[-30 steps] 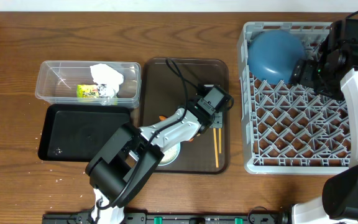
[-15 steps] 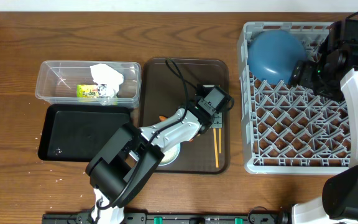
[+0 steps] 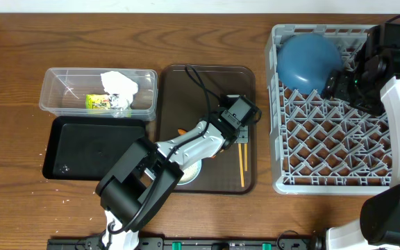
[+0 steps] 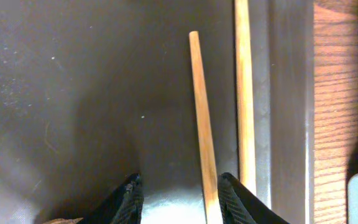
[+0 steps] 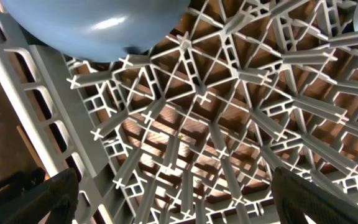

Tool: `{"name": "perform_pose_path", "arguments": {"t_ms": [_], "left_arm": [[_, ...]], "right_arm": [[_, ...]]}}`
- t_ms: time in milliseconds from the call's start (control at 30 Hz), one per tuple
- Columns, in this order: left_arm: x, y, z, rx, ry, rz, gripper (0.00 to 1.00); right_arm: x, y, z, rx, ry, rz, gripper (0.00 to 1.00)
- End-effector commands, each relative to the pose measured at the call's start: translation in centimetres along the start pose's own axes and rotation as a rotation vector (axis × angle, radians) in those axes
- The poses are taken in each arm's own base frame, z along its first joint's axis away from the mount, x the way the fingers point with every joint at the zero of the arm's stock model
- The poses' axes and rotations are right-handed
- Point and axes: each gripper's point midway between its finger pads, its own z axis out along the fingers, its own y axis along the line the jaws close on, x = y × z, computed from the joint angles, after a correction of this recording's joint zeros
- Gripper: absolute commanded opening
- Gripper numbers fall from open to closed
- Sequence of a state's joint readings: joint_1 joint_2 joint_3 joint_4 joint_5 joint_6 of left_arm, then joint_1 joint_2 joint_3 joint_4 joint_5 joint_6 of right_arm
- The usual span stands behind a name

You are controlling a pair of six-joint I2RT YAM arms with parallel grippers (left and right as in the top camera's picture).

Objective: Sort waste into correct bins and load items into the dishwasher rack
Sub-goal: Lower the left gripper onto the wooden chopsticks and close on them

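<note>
Napkin [image 3: 119,83] and wrapper [image 3: 98,102] are in the tub [image 3: 54,97], bowl [image 3: 307,61] in the rack [image 3: 325,139]; one chopstick [image 4: 202,124] on the tray [image 3: 207,83] lies inside the parted left end effector [image 4: 181,183], the right end effector [image 5: 179,196] gaping empty.

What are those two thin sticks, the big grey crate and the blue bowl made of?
Chopsticks: apparently wood or bamboo, matte tan, with a faint lengthwise grain. Dishwasher rack: grey moulded plastic, dull, with cross-shaped pegs and slotted walls. Dark-blue bowl: smooth and glossy with a soft highlight; ceramic or plastic, the look cannot settle which.
</note>
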State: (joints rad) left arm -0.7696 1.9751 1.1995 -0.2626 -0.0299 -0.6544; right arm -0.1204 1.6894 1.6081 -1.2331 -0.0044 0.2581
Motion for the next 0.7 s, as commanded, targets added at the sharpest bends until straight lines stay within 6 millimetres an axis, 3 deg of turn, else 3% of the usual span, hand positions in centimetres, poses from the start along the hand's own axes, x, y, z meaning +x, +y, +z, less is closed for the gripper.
{"name": "perform_pose_path", "arguments": {"t_ms": [0,667], "left_arm": [[1.9,1.6,1.5,-0.061,0.057,0.003,0.41],[4.0,0.2,1.2,-0.102,0.048,0.068,0.40]], "right_arm": [[-0.1,-0.2,-0.1,-0.002,-0.007,-0.007,0.92],[0.2,-0.1,-0.1,-0.002,0.002,-0.009,0.92]]}}
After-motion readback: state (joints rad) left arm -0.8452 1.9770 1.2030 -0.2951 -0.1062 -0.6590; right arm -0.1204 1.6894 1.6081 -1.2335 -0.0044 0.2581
